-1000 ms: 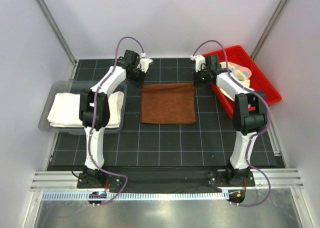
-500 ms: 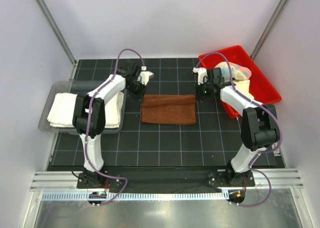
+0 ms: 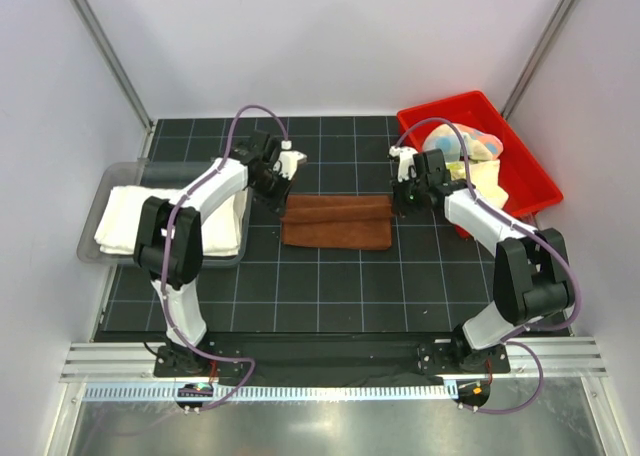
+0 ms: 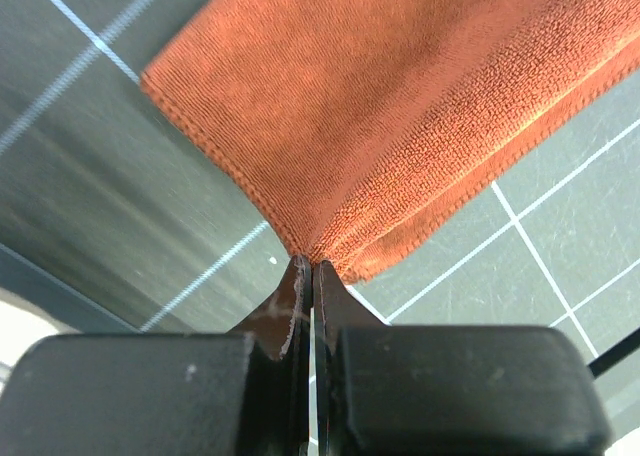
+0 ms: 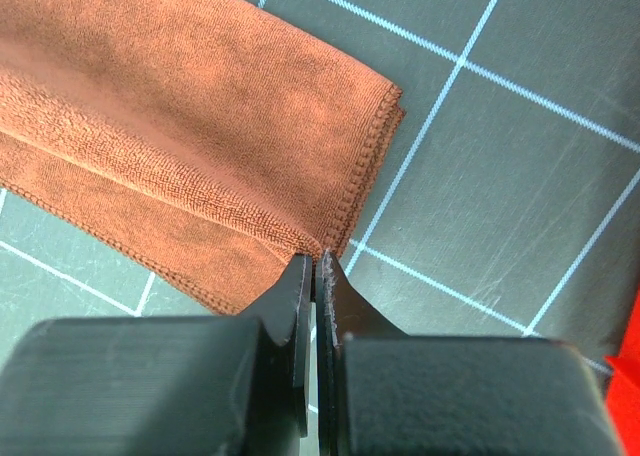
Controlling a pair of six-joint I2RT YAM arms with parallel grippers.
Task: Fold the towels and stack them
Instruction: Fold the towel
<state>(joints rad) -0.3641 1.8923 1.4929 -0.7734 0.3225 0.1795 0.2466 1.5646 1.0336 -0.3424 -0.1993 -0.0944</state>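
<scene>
I see the brown towel lying on the dark gridded mat, midway between the two arms. It is a wide rust-brown strip with a stitched hem. Its far part is doubled over, so a second layer covers the far half.

The left gripper is pinched tight on the upper layer's left corner. The right gripper is likewise clamped on its right corner, right at the hem.

To the left, touching the mat's edge, is a clear plastic bin holding a folded cream-white towel. At the far right, a red bin holds a crumpled pastel multicoloured towel and a pale yellow cloth beside it.
</scene>
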